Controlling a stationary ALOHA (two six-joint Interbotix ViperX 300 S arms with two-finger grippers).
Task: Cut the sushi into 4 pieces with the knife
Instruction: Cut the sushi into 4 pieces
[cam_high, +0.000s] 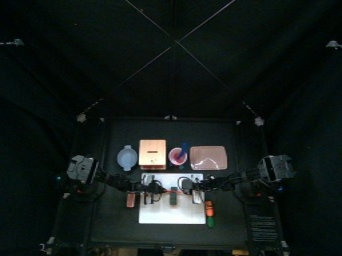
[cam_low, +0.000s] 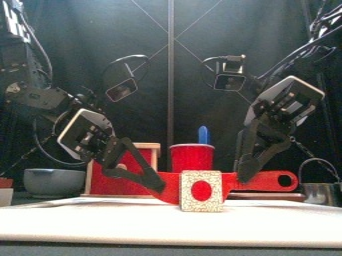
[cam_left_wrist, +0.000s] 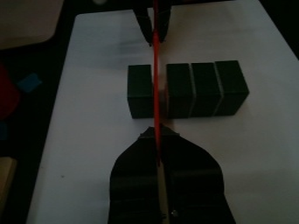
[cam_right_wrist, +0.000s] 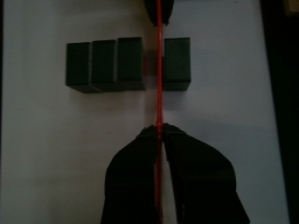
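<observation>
Nearest, the sushi roll (cam_low: 201, 190) lies on the white cutting board (cam_left_wrist: 93, 52), its long axis front-to-back and its end face forward. Across it runs the red knife (cam_low: 267, 181), left-to-right, its ends pinched by the left tool (cam_left_wrist: 152, 140) and the right tool (cam_right_wrist: 156, 133).

Black curtains (cam_high: 80, 70) surround a small black table (cam_high: 114, 228)

Left gripper (cam_left_wrist: 156, 133) clamped on red toy knife (cam_left_wrist: 155, 79); blade crossing four-block sushi roll (cam_left_wrist: 205, 87) at seam beside an end block; far end pinched by right gripper (cam_left_wrist: 155, 13); roll on white cutting board (cam_left_wrist: 100, 162), clear of edges.
</observation>
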